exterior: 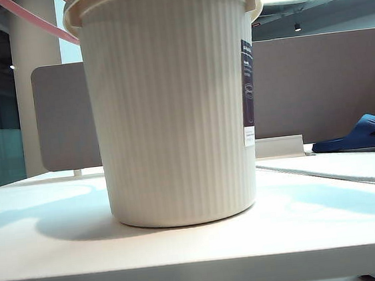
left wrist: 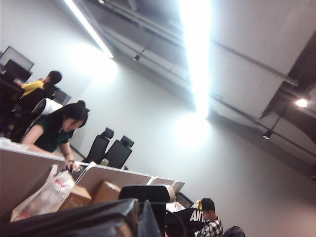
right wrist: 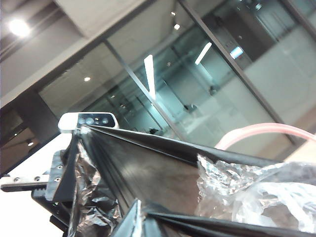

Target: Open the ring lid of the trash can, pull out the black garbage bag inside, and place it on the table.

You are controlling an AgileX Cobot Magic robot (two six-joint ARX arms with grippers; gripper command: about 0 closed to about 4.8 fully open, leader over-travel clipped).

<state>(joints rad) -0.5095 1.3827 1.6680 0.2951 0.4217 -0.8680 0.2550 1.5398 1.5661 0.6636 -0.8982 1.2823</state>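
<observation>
A: What is on the table (exterior: 45, 256)?

B: A big cream trash can (exterior: 174, 108) with thin ribs. It stands upright in the middle, close to the camera. A dark label strip (exterior: 248, 84) runs down its side.

A: Where is the pink ring lid (exterior: 30, 19)?

B: Up by the rim of the can. A bit of the hoop shows in the table camera's picture, to the left of the can's top. The right wrist camera sees a pink curve too, beside the bag.

A: And the black garbage bag (right wrist: 148, 182)?

B: It is up high, shiny and wrinkled, stretched tight in front of the right wrist camera. A dark fold of it shows in the left wrist camera too.

A: What are the grippers doing?

B: I can't see either one's fingers. Both the left gripper and the right gripper are squeezed fully closed, up near the bag. I can't tell for sure if they pinch it.

A: Anything else?

B: A blue slipper (exterior: 364, 132) lies far off to the right, by the grey panel (exterior: 323, 86).
</observation>
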